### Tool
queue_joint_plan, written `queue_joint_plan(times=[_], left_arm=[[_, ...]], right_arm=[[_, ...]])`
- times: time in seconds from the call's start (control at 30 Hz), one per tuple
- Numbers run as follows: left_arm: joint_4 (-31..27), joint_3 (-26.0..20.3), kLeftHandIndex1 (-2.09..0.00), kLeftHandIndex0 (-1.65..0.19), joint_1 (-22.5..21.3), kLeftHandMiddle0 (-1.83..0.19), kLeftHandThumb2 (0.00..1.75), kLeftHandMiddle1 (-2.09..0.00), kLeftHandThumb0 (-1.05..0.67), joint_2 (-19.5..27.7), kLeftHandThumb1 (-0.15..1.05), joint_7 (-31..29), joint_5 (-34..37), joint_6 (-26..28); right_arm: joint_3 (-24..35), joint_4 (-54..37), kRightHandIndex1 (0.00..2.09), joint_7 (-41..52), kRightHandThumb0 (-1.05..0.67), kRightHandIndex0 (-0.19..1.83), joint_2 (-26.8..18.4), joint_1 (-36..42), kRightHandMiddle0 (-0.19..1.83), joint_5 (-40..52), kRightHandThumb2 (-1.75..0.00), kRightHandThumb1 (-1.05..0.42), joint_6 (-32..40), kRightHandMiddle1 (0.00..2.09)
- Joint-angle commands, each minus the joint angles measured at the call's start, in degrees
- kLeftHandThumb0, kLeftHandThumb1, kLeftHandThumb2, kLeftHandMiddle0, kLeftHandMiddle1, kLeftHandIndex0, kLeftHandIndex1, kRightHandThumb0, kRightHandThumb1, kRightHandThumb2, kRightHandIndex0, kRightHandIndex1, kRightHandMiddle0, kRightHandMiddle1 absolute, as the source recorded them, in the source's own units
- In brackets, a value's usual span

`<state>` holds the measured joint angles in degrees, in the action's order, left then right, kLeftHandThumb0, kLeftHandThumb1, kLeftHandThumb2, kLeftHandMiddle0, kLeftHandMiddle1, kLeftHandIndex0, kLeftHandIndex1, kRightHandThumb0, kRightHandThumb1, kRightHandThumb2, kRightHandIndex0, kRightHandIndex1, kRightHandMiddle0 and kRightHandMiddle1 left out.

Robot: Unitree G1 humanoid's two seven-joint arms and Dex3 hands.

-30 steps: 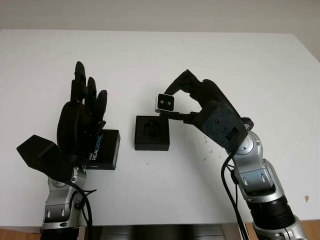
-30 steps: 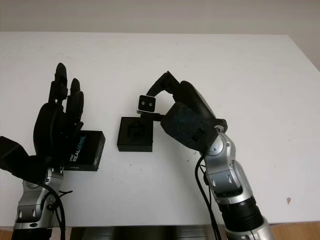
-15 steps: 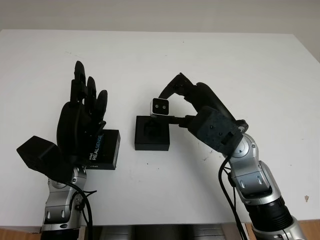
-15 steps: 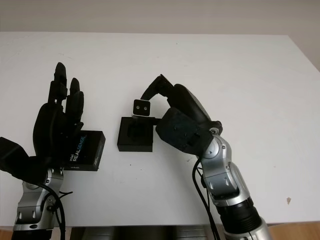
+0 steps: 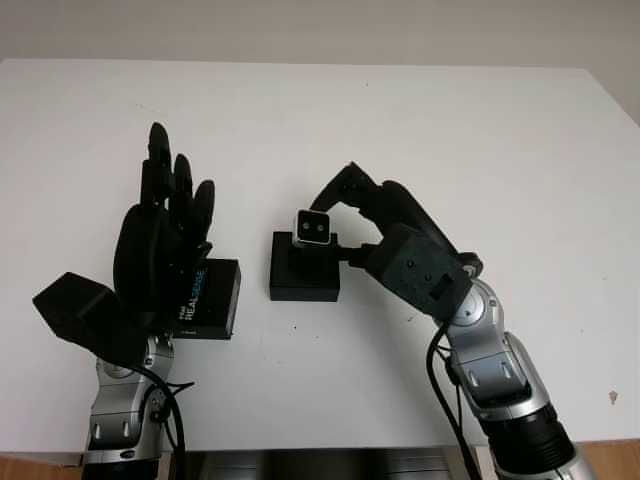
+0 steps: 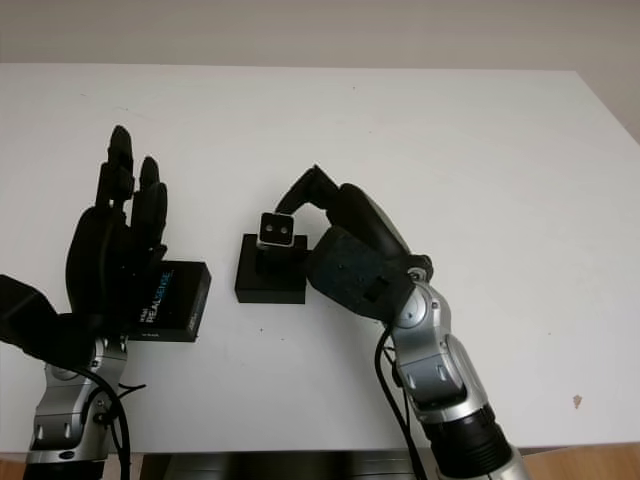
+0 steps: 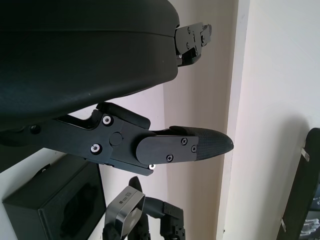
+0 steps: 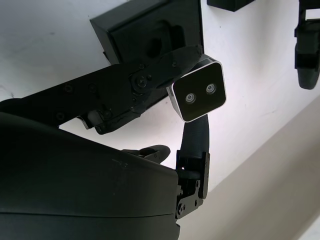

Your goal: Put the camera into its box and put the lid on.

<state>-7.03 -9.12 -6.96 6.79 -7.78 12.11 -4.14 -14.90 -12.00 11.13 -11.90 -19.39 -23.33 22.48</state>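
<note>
The right robot hand (image 5: 345, 215) pinches the camera (image 5: 312, 228) by its side faces, directly above the open box (image 5: 304, 268). The camera looks small, rigid and smooth-cased; keep fingers off the lenses. The left robot hand (image 5: 160, 245) hangs released above the lid (image 5: 205, 298) on the bench (image 5: 480, 140).

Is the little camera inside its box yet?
Not yet. The right hand holds the camera over the open box; the lid lies by the left hand.

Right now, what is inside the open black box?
The camera, held by the right hand, stands over the box, hiding much of its insert. It does not yet sit in the recess. The lid lies beside the box, near the open left hand.
</note>
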Motion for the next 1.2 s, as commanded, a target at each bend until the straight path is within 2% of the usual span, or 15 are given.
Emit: queue_joint_plan(times=[0.0,1.17], left_arm=[[-1.12,0.14,-0.01,0.19,0.3,0.17,0.4,-0.06,-0.61,-0.4,1.05,0.23,0.16,0.24],[-1.07,-0.05,-0.02,0.19,0.71,0.16,0.39,-0.06,-0.62,-0.29,1.05,0.38,-0.22,0.03]], right_arm=[[-0.07,-1.01,0.08,-0.07,-0.39,0.37,0.55,0.58,0.21,0.03,-0.1,-1.05,0.35,2.07],[-2.18,-0.07,0.09,-0.21,-0.41,0.37,0.74,1.43,0.33,-3.43,-0.13,-1.05,0.38,2.09]])
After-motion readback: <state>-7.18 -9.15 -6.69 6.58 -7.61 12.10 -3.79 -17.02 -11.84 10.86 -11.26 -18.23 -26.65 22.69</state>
